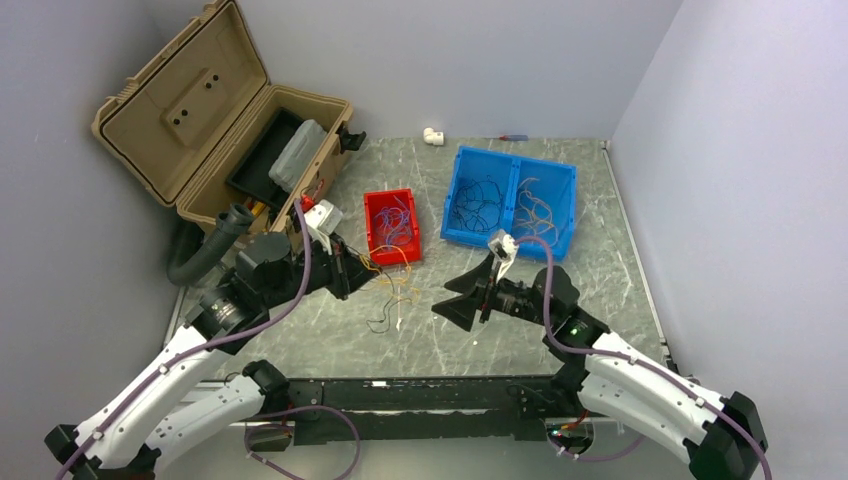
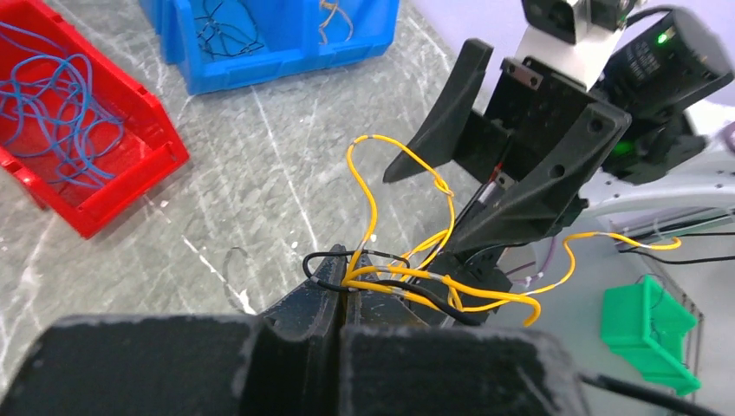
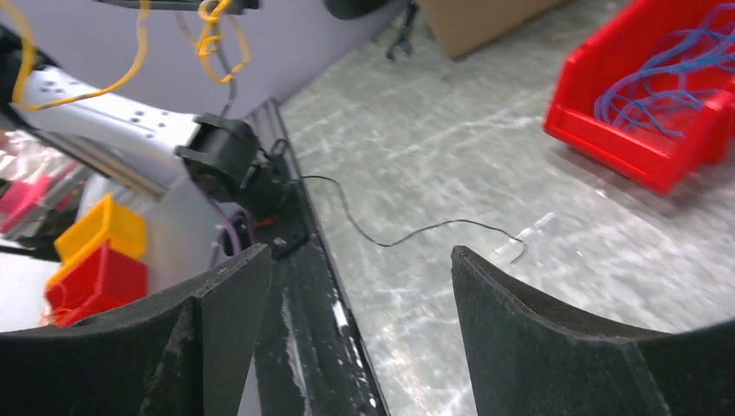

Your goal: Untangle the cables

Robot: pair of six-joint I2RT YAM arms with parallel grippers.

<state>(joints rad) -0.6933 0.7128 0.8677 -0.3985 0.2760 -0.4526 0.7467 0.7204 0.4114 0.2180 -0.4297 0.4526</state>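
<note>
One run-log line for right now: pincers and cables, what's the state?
left pincer: shut on yellow-black tangle | right pincer: open, facing tangle, holding nothing | table: loose black cable lying

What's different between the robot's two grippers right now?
The left gripper is shut, pinching a tangle of yellow and black cables; the right gripper stands open and holds nothing. The left gripper is near the red bin, while the right gripper is in front of the blue bin. Both are black and face each other over the table.
</note>
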